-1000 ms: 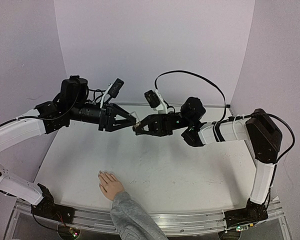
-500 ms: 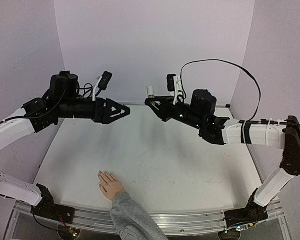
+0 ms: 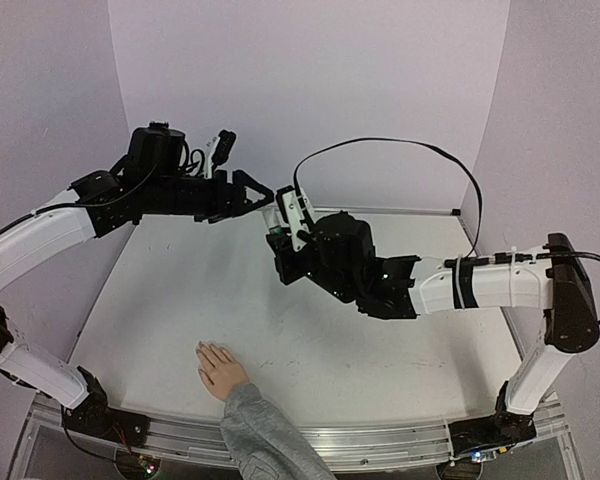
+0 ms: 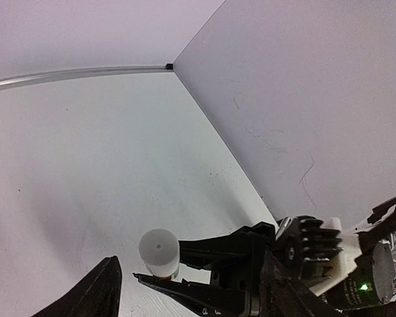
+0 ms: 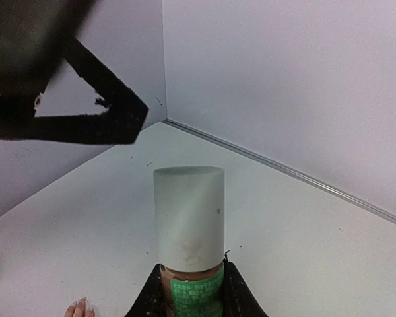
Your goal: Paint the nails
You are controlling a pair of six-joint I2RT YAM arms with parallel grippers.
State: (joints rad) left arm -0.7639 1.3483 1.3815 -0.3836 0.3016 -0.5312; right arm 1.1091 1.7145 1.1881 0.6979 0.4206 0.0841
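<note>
Right gripper [image 3: 278,228] up in mid-air above the table [image 3: 380,350], jaws clamped on the lower body of a small bottle [image 5: 188,218] with white cap, brownish contents and green label, held upright. Left gripper [image 3: 252,192] just beside the bottle cap, fingers spread apart, gripping nothing, cap not touched as far as the wrist view shows. The nails [image 3: 202,348] sit on the mannequin hand [image 3: 220,368], lying flat near the front edge of the table, grey sleeve [image 3: 265,435] trailing off the edge, well apart from both grippers
</note>
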